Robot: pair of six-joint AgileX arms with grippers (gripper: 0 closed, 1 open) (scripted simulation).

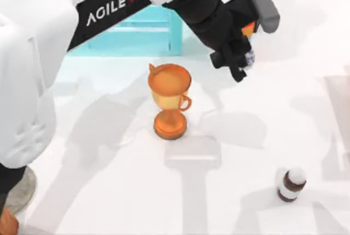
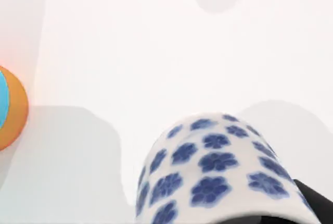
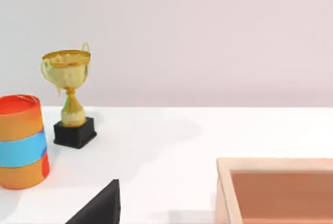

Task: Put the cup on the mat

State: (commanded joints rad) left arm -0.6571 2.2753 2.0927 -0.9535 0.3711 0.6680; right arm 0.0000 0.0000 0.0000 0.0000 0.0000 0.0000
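Cup (image 2: 218,174), white with blue flowers, sat clamped in left gripper (image 1: 244,60), upper right of centre in top view; black fingers (image 1: 236,63) closed on it, patterned wall filling lower middle of left wrist view. Just above it, orange cylinder with blue band (image 1: 249,29). Orange trophy goblet (image 1: 170,99) stood at centre. Grey mat (image 1: 21,190) lay at lower left edge, well apart from cup. Brown-and-white bottle (image 1: 291,184) at lower right. Right gripper: fingers' state cannot be told.
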